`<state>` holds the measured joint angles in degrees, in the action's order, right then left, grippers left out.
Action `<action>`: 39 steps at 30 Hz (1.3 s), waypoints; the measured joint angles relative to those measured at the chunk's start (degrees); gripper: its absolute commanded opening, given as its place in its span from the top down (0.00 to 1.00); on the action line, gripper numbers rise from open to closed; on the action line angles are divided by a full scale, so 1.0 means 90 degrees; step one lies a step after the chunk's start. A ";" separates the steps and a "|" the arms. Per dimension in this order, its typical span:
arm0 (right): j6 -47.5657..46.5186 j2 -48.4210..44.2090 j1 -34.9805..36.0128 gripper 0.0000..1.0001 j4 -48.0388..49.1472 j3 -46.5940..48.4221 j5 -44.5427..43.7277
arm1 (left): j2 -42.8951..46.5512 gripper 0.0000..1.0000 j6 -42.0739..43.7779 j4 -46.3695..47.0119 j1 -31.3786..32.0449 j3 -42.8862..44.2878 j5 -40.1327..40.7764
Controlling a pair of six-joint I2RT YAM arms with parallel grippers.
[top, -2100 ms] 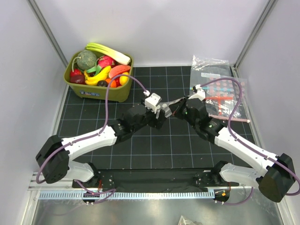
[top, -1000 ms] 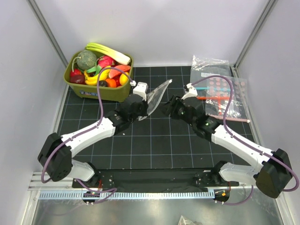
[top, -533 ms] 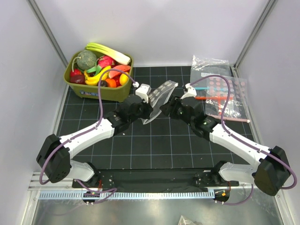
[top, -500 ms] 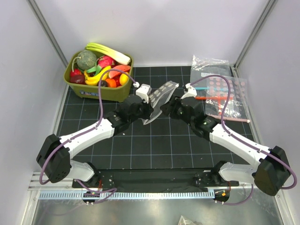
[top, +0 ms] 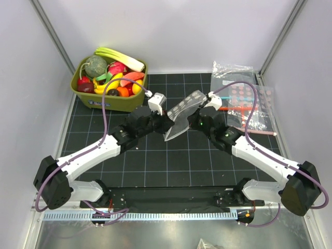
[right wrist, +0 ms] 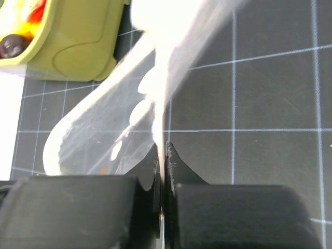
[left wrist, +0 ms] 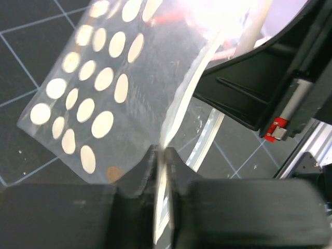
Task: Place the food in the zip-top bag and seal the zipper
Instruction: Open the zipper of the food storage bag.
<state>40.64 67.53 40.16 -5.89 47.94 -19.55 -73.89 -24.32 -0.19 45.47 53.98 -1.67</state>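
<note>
Top external view: a clear, floppy zip-top bag (top: 182, 114) printed with rows of pale cream oval dots hangs tilted above the black gridded mat (top: 155, 161), stretched between the two arms. Its upper end is near the right arm's wrist and its lower corner points toward the bases. The left gripper (top: 165, 122) meets its left edge and the right gripper (top: 194, 121) its right side, though from above the fingertips are mostly hidden by the wrists and the film.

Glossy plastic toy fruit and vegetables (top: 111, 78) sit heaped in an olive-green plastic bin (top: 110, 101) at the far left, apart from the bag. Crinkled clear bags with pink-red dots (top: 244, 104) lie flat at the far right.

In the left wrist view, the dark fingers of the left gripper (left wrist: 162, 155) are pressed together on the bag's thin edge. The pale zipper strip (left wrist: 179, 106) runs up from them into glare. In the right wrist view, the right gripper (right wrist: 162, 150) is likewise pinched tight on the film. The bag's upper part there is washed out to white. Whether the strip is sealed cannot be made out.
</note>
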 measured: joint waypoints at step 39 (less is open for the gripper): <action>-0.2081 0.1746 0.1770 0.99 -0.3699 0.3451 -0.2531 | -0.0209 0.27 -0.0255 0.0068 0.0019 -0.0228 0.0471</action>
<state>21.91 83.24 56.10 -39.18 79.00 -42.33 -75.77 -26.61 0.43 45.65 51.92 2.57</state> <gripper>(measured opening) 0.032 0.740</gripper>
